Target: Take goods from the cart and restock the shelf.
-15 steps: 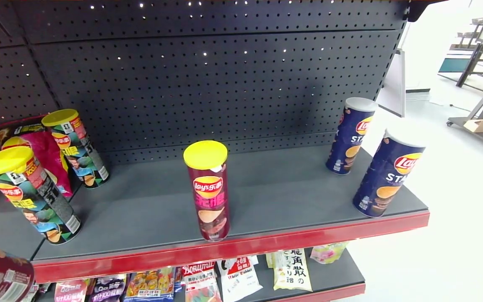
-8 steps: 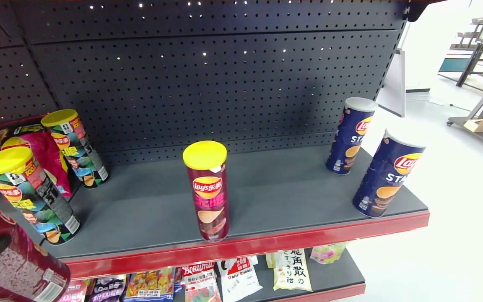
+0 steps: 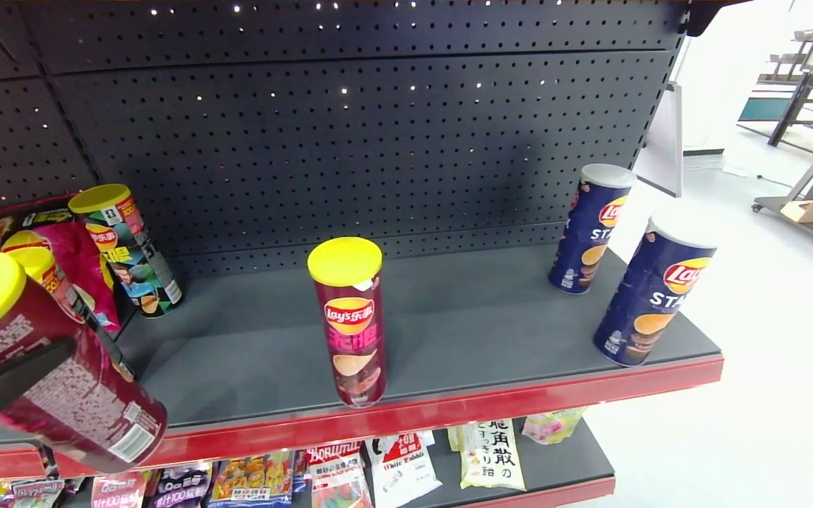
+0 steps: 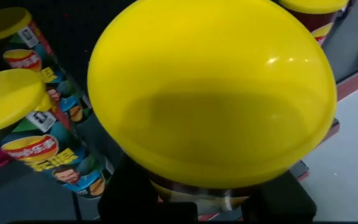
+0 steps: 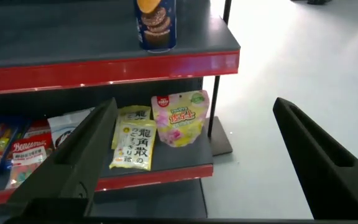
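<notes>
Shop shelf (image 3: 449, 331) in dark grey with a red front edge and a pegboard back. A maroon crisp canister (image 3: 351, 324) with a yellow lid stands upright at the middle of the front edge. Its label shows a round red-and-yellow logo, pink characters and a pictured crisp.

Left of that canister, at the red edge, the left tool (image 4: 207, 202) is clamped around a second maroon canister (image 3: 61, 374), the goods being restocked. This one is tilted, with its yellow lid uppermost. Its back panel of small white print and a barcode faces the camera.

Further left of the standing canister are two green-patterned canisters (image 3: 128, 247) with yellow lids and a pink bag (image 3: 78, 264).

Well to its right stand two dark blue canisters (image 3: 590, 229) with grey lids, bearing the same style of logo and white lettering.

Below it, on the lower shelf (image 3: 569, 458), lie snack packets (image 3: 491, 451) printed with black characters.

The right tool (image 5: 197, 155) is spread wide and holds nothing. It sits in front of the lower shelf.
</notes>
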